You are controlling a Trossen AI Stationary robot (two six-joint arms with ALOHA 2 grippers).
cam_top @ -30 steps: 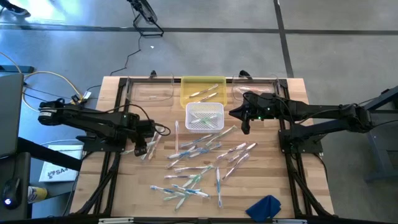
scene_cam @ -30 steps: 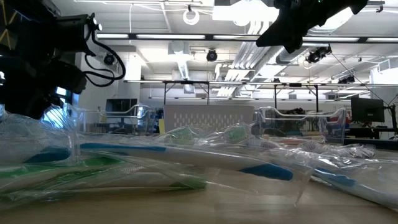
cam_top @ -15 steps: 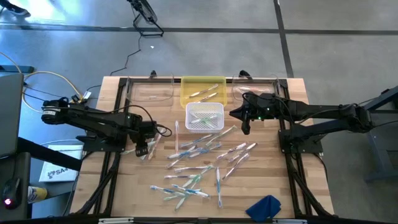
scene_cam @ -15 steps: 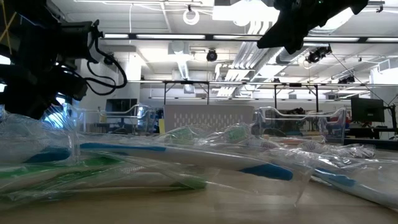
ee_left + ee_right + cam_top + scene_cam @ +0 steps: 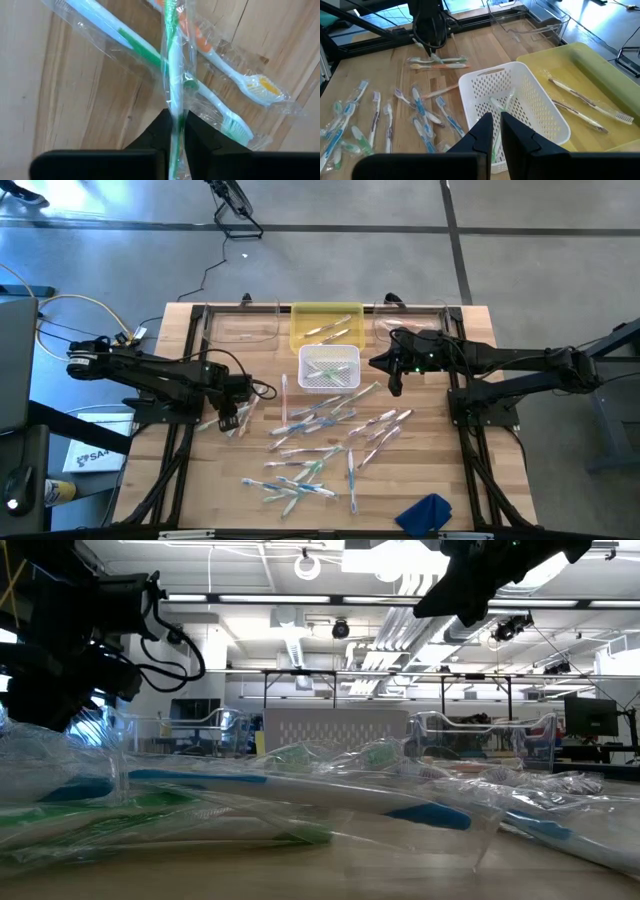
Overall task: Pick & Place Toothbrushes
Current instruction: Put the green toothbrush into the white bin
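Wooden table point(image 5: 200, 480), left pincer point(image 5: 172, 131) pinching toothbrush point(image 5: 172, 75) lengthwise

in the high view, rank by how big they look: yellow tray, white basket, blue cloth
1. yellow tray, the largest.
2. white basket, somewhat smaller.
3. blue cloth, which looks smallest, though it is crumpled at the table's edge, so its full spread is unsure.

Glossy clear-wrapped plastic toothbrushes point(image 5: 318, 430); pale smooth wooden table point(image 5: 200, 500); perforated white plastic basket point(image 5: 555, 120)
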